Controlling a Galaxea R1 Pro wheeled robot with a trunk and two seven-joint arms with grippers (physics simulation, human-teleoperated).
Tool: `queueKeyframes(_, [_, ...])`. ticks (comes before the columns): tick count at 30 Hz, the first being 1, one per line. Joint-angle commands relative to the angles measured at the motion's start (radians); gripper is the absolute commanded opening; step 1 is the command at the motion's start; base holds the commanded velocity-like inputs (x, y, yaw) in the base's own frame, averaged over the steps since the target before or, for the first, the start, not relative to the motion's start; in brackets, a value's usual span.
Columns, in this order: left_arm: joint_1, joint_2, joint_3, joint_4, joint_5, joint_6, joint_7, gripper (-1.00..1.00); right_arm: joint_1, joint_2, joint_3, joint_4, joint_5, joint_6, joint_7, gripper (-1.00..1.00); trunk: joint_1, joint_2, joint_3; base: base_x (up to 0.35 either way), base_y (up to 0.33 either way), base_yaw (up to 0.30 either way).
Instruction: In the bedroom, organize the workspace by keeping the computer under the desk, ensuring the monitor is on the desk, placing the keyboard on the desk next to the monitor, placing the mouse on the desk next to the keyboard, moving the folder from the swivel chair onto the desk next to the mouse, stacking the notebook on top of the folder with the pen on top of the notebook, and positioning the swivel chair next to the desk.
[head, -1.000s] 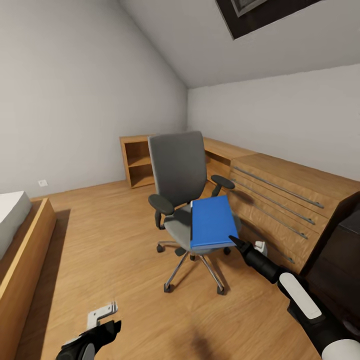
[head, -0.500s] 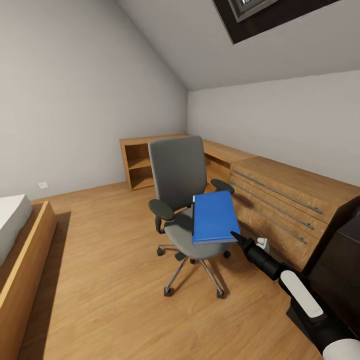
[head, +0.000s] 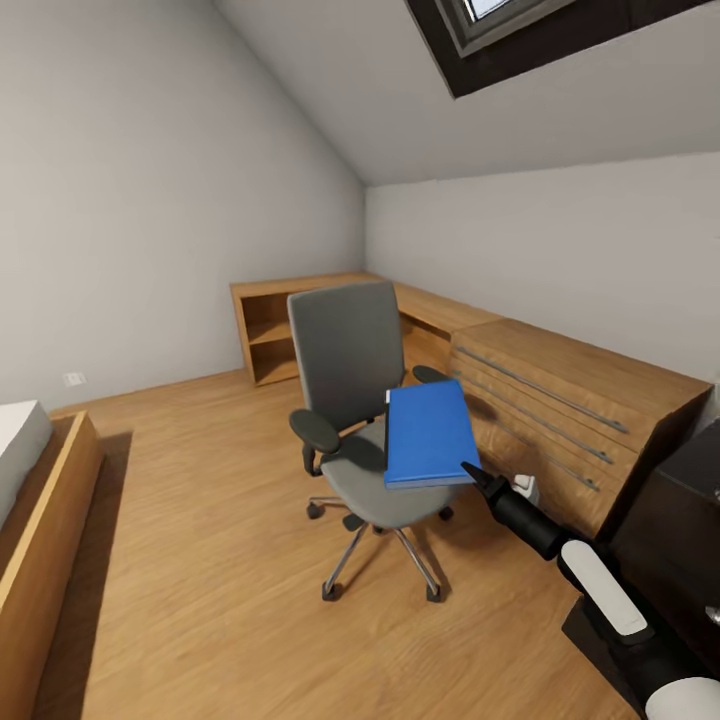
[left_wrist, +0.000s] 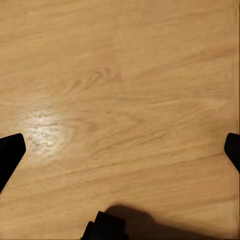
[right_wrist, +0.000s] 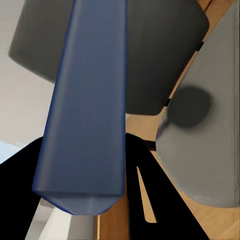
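We are in an attic bedroom with a pale sloped ceiling, a skylight (head: 520, 30) cut off by the upper edge of the head view, and a wood floor (head: 200, 560). A low wooden cabinet run (head: 560, 400) lines the far and right walls, with an open shelf unit (head: 265, 330) in the corner. At the left edge we see only a slice of a bed frame (head: 40, 540), and at the lower right a dark piece of furniture (head: 670, 520) is cropped so heavily that we cannot say what it is. The grey swivel chair (head: 350, 370) stands out in the room, apart from the cabinets. The blue folder (head: 428, 435) hangs over the front right part of the seat, tilted, with the right gripper (head: 472, 472) at its near corner. In the right wrist view the folder (right_wrist: 87, 110) runs between the dark fingers (right_wrist: 150, 200), which close on its edge, so we take it as gripped. Part of a small white object (head: 522, 491) shows behind the right forearm; we cannot identify it. In the left wrist view the left gripper (left_wrist: 120, 150) points at bare floor (left_wrist: 120, 75), its two fingertips (left_wrist: 10, 150) spread wide apart at the frame's edges, holding nothing.
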Motion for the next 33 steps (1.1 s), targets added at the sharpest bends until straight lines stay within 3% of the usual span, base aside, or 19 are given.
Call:
queueKeyframes(1, [0.0,-0.001,0.001,-0.002,0.01,-0.003,0.003,1.0,-0.001,-0.001,0.002,0.0,-0.007,0.003,0.001,-1.0,-0.004,0.007,0.003,0.0,0.0,-0.243])
queueKeyframes(7, [0.0,0.0,0.002,0.026,0.01,-0.045,0.004,1.0,-0.001,-0.002,0.002,-0.022,-0.007,0.004,0.012,-1.0,-0.027,0.049,0.024,0.0,0.0,-0.273])
queueKeyframes(23, [0.0,0.001,0.001,0.086,0.01,-0.047,0.004,1.0,0.004,-0.008,0.002,-0.053,-0.006,0.002,0.013,-1.0,-0.088,0.161,0.08,0.0,0.0,-0.285])
queueKeyframes(27, [0.0,-0.001,0.001,0.109,0.009,-0.048,0.004,1.0,0.022,-0.024,0.002,-0.095,-0.006,0.003,0.013,-1.0,-0.104,0.189,0.094,0.0,0.0,-0.286])
queueKeyframes(33, [0.0,-0.001,0.001,0.112,0.009,-0.049,0.004,1.0,0.028,-0.029,0.002,-0.111,-0.006,0.003,0.013,-1.0,-0.127,0.231,0.115,0.0,0.0,-0.286])
